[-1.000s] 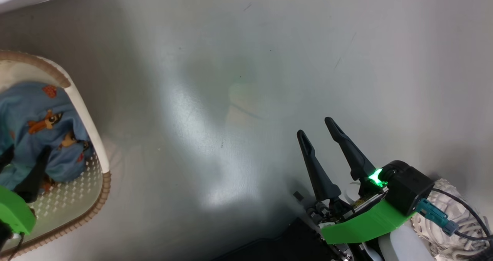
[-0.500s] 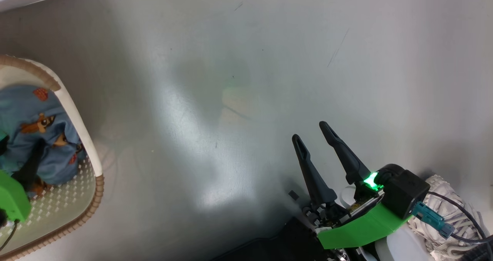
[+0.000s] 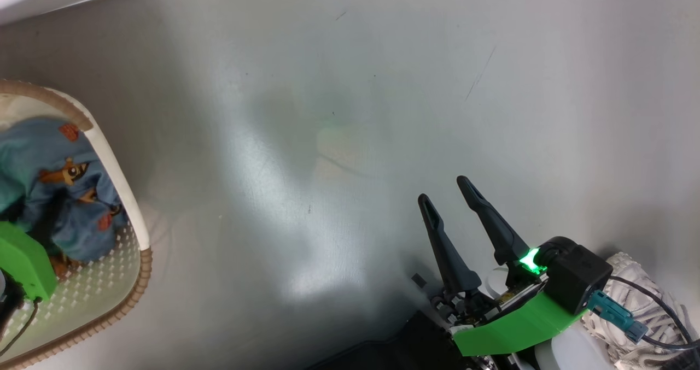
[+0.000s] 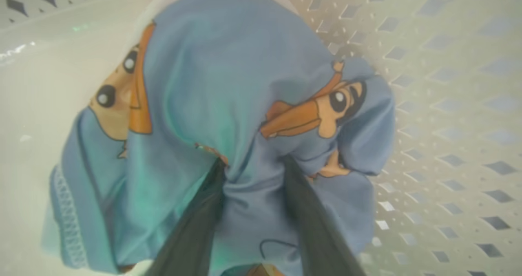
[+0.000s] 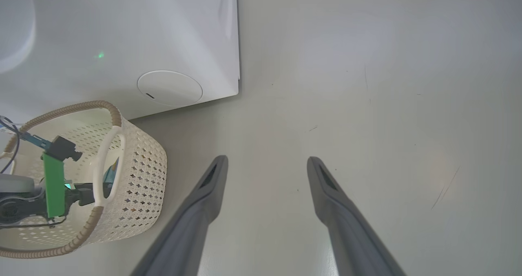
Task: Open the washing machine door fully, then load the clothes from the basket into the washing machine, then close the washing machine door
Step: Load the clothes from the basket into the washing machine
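Closest in, at the bottom middle of the left wrist view, the left gripper (image 4: 253,162) has drawn its dark fingers together since a second ago. A fold of the blue cartoon-print clothes (image 4: 228,84) is now pinched between them, the bundle lying in the basket (image 3: 143,260) at the head view's left edge. The grab looks made, so a lift toward the drum should follow. The head view shows those fingers in the cloth beyond a green bracket (image 3: 24,260). At its lower right the right gripper (image 3: 443,189) hangs spread wide and empty over the floor (image 3: 328,140). Farthest, upper left of the right wrist view, the washing machine (image 5: 122,31) shows its round flap (image 5: 169,87) just behind the basket.
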Tool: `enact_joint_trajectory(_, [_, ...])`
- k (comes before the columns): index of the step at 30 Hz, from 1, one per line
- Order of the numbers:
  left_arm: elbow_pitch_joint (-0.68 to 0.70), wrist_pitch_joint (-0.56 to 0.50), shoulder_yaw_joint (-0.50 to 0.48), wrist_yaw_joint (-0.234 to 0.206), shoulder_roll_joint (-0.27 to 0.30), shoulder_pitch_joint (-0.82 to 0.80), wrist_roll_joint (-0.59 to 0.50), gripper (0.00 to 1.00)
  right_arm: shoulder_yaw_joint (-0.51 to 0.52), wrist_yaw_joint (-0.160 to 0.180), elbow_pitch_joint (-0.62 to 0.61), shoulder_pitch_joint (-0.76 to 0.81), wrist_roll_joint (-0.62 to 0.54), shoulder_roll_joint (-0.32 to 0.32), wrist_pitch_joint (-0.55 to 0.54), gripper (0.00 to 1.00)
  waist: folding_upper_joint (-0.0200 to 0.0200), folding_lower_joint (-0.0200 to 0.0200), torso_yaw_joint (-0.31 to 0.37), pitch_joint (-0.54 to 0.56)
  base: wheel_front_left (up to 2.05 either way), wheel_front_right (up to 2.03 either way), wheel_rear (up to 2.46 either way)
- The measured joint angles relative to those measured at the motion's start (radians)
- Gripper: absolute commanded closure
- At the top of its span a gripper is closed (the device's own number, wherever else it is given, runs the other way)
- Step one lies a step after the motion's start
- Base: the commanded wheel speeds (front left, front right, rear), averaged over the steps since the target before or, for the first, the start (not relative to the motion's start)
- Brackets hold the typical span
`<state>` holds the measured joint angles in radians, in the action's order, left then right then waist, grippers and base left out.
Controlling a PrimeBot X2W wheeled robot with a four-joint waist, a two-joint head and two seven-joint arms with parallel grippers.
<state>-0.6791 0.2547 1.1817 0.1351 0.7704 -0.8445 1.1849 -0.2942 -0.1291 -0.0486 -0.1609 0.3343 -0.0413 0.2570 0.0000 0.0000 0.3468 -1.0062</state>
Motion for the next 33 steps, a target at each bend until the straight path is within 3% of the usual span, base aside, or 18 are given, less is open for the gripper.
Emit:
enact_joint_trajectory(10, [-0.009,-0.007,0.016,0.0,-0.001,-0.021,0.069,1.0,0.016,0.0,0.0,-0.005,-0.015,0.0,0.0,0.0,0.0,0.0,-0.01,0.014,0.0,0.0,0.0])
enact_joint_trajectory(33, [0.114,-0.004,-0.369,0.0,-0.159,0.2,-0.13,1.0,0.11,0.0,0.092,-0.053,-0.087,-0.002,0.0,0.0,0.0,0.0,-0.14,0.21,0.0,0.0,0.0])
